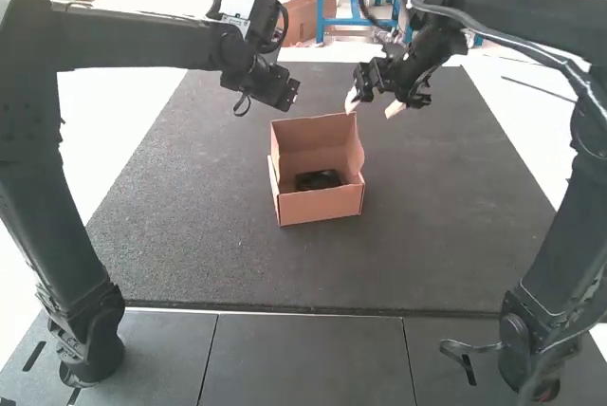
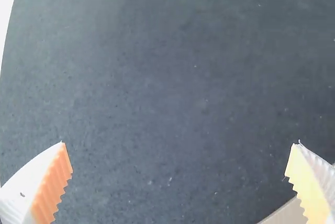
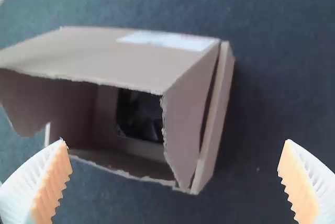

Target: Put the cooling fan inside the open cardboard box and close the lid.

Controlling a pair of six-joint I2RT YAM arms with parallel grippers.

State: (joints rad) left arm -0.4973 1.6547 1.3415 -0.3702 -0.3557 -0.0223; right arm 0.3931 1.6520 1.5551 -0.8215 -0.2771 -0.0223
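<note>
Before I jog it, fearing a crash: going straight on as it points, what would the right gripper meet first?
The right gripper would probably meet the open brown cardboard box, its walls or flaps before the black cooling fan inside; depth is unclear.

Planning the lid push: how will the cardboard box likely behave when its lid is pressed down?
The cardboard box looks thin-walled with torn edges, so probably light and apt to slide on the mat. Its upright lid should fold easily. The cooling fan inside may steady it.
</note>
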